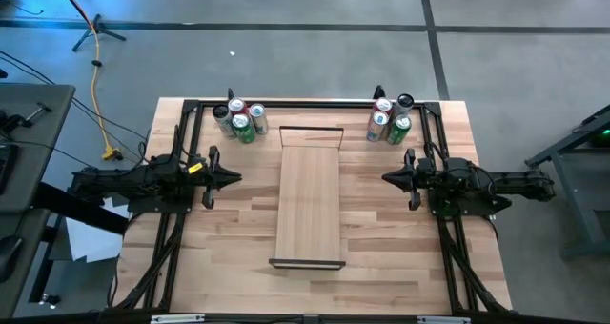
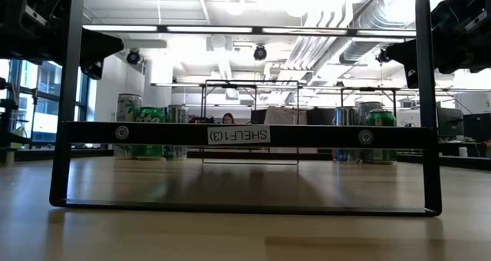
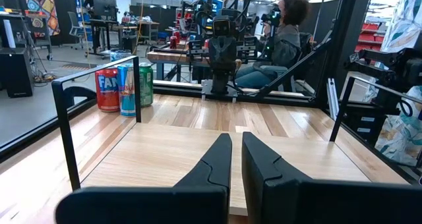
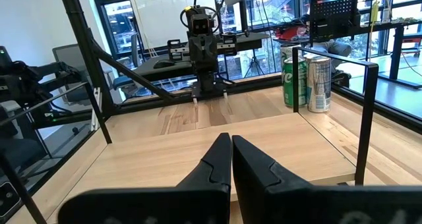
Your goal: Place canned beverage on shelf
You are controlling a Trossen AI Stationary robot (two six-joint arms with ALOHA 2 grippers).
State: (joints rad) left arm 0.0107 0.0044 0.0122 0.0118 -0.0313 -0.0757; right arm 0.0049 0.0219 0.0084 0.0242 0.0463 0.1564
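The shelf (image 1: 308, 195), a long pale board with a dark frame at each short end, lies along the middle of the table. Several cans stand upright on the tabletop at the far left (image 1: 240, 121), and several more at the far right (image 1: 389, 119). My left gripper (image 1: 236, 178) hangs shut at the shelf's left side, pointing level toward it. My right gripper (image 1: 386, 178) mirrors it at the right side, also shut. In the wrist views my left gripper (image 3: 236, 151) and my right gripper (image 4: 231, 151) hold nothing. The far-right cans (image 3: 122, 87) and far-left cans (image 4: 306, 82) stand beyond the shelf's far frame.
Black frame rails (image 1: 181, 219) run along both table sides under the arms. The shelf's near frame (image 2: 245, 134) fills the low view, with cans (image 2: 149, 130) behind it. A person (image 3: 283, 33) sits beyond the table's right side. Bare tabletop (image 1: 238, 238) lies on either side of the shelf.
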